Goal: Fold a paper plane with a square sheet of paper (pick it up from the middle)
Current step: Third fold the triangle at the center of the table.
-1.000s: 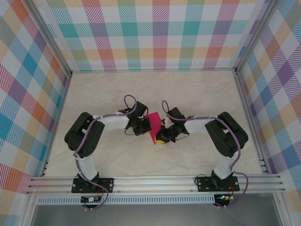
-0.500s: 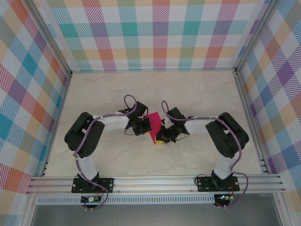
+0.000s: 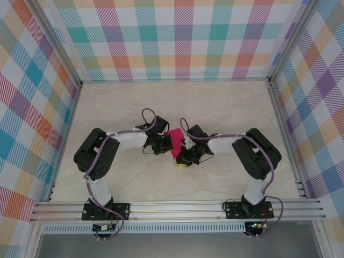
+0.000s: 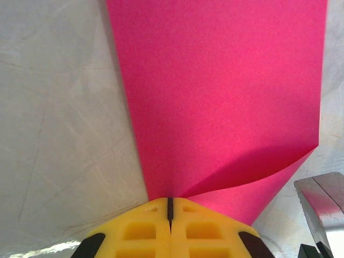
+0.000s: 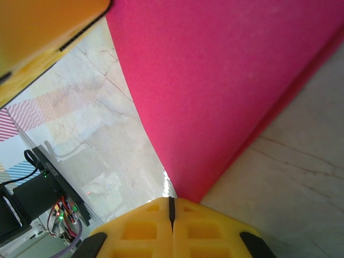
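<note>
The square sheet of paper [image 3: 176, 138] is found near the middle of the counter [image 3: 226, 107], gripped between the two arms. The left pincer [image 4: 170, 207] is closed tight, its yellow fingertips pressed together on a pinched edge of the sheet. From those tips the paper is fanned out, and a lower layer is seen curling under at the right. The right pincer [image 5: 172, 207] is likewise clamped fully shut on a narrow point of the sheet, where two layers are visible along the right edge. From above, the pincers are seen just beside each other, one on the sheet's left side and one at its near-right edge. Contact between sheet and counter cannot be told.
</note>
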Robot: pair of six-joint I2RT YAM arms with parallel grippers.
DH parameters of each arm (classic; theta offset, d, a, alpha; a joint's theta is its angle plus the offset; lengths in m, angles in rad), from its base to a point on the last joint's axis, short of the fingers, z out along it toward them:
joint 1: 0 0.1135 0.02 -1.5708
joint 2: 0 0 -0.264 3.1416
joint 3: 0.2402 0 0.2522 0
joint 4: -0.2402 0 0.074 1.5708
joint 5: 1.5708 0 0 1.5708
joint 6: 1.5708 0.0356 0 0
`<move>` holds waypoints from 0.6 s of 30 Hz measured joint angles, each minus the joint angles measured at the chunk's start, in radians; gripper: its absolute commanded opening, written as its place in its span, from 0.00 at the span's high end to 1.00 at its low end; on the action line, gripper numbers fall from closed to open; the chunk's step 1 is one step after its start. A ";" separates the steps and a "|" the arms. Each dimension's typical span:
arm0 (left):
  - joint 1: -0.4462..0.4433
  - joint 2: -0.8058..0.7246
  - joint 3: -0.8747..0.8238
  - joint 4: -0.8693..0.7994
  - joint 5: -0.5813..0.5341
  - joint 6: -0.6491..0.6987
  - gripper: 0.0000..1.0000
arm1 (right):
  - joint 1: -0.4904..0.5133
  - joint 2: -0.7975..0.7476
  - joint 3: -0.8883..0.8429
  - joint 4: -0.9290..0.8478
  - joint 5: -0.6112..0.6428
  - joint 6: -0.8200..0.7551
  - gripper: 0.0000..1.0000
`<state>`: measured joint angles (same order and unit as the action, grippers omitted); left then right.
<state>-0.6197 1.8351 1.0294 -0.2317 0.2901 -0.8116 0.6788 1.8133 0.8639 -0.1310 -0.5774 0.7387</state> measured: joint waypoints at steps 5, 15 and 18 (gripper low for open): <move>0.000 0.000 0.000 0.000 0.000 0.000 0.98 | 0.000 0.000 0.000 -0.002 0.001 0.000 0.96; 0.000 -0.003 -0.005 0.005 0.000 0.000 0.98 | 0.000 -0.114 0.042 -0.043 0.080 -0.015 0.96; 0.000 -0.003 -0.005 0.005 0.000 0.000 0.98 | 0.000 -0.105 0.077 -0.042 0.116 -0.019 0.96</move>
<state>-0.6197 1.8324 1.0245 -0.2264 0.2897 -0.8116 0.6788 1.7088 0.9413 -0.1734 -0.4618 0.7200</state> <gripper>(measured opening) 0.044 0.045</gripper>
